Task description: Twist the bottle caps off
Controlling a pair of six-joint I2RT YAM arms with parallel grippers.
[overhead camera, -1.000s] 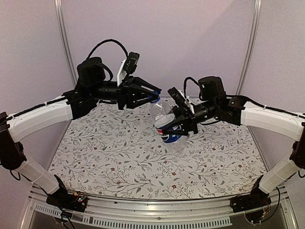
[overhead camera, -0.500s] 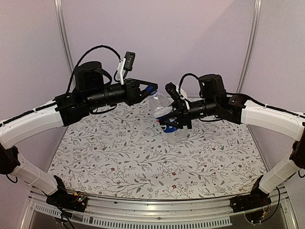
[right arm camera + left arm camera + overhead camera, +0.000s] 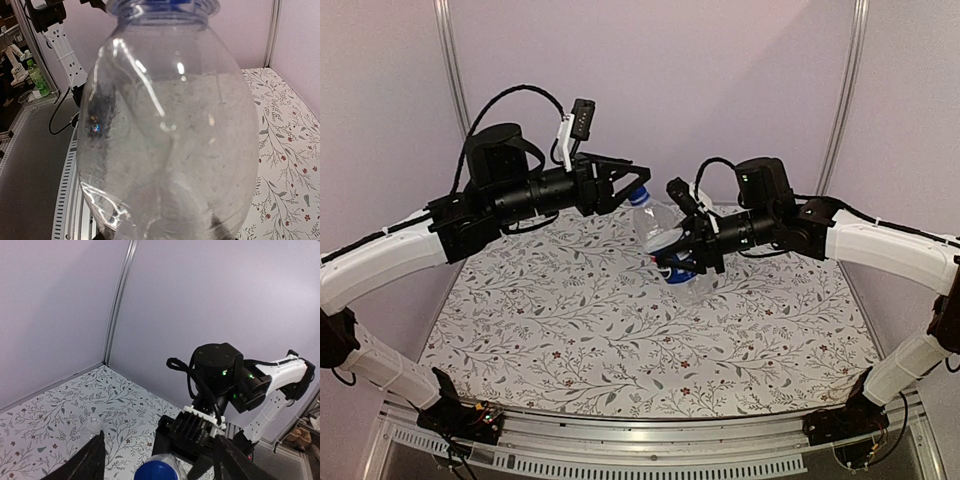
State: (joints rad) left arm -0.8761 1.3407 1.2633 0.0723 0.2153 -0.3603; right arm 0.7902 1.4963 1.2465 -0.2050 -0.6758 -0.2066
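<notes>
Bench (image 3: pixel 570 330) covered in a floral print is spread across the lower half of the overhead view, and pale purple walls (image 3: pixel 720 80) are seen behind it. The left arm (image 3: pixel 400 255) is stretched in from the left edge of the frame and the right arm (image 3: pixel 880 245) from the right edge, so that both are brought together just above the centre.

The Pepsi bottle (image 3: pixel 660 228) is held off the bench at the centre of the frame. It is tilted, with its neck pointed to the upper left and its blue label turned toward the lower right. It is clamped at the label by the right fingers (image 3: pixel 678 262), which are closed against its sides. In the right wrist view the middle of the frame is filled by the clear body of the bottle (image 3: pixel 170 140), and the fingers themselves are hidden behind it.

The left fingers (image 3: pixel 636 187) are set around the blue cap (image 3: pixel 640 196) at the neck. In the left wrist view the cap (image 3: pixel 157 469) is found at the bottom centre. The two fingers are spread to either side of it with a gap left on each side, so no contact is shown.

The shorter bottle (image 3: pixel 93 426) is stood upright on the bench in the lower left of that view, and a pale cap (image 3: pixel 93 418) is seated on it.
</notes>
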